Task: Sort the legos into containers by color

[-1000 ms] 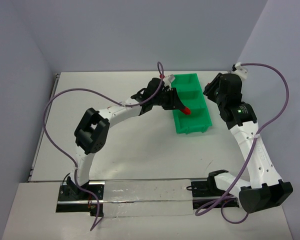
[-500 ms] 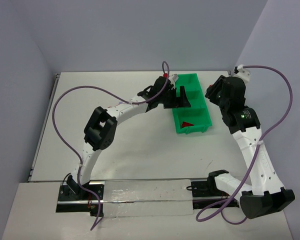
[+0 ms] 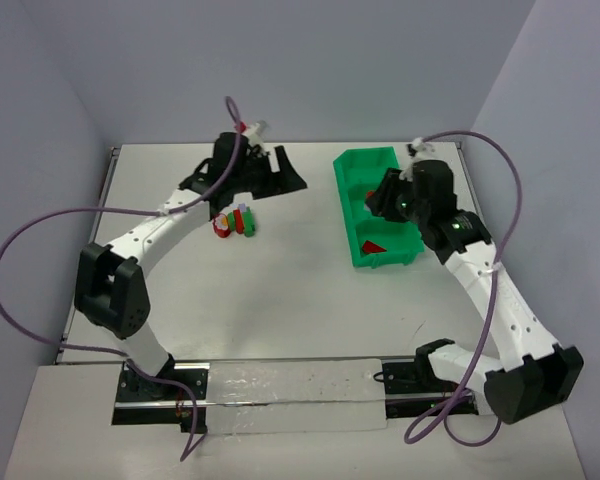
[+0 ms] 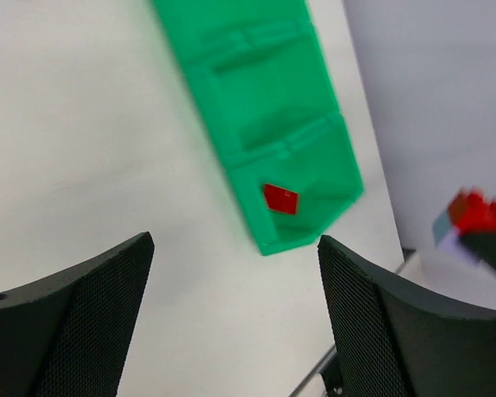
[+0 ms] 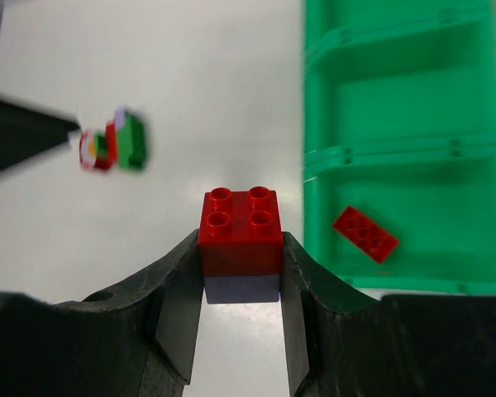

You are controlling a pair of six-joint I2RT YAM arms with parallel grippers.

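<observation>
— What was seen of the surface and the room?
— A white table [image 3: 280,300] was seen, closed in by pale grey-blue walls [image 3: 280,70] at the back and on both sides. A glossy strip [image 3: 280,385] was seen along the near edge, between the arm bases.

— And the containers?
— One green tray [image 3: 365,168] was found on the right half of the table, divided into three compartments in a row. A flat red brick [image 3: 374,245] was seen in the compartment nearest the arms, lying askew to the walls.

— Where were the other legos?
— A small cluster of legos [image 3: 235,221], red, green, purple and yellow, was seen on the table to the left of the tray and well apart from it. Single pieces could not be told apart.

— How were the grippers found?
— The left gripper [image 4: 236,241] was found wide open near the far side of the cluster, with nothing between its fingers. The right gripper [image 5: 240,248] was found closed on a red-and-purple stack [image 5: 240,222], red on top and studs up, clamped at both sides. In the overhead view it was seen by the tray's middle part. Whether it was exactly over a compartment could not be told.
</observation>
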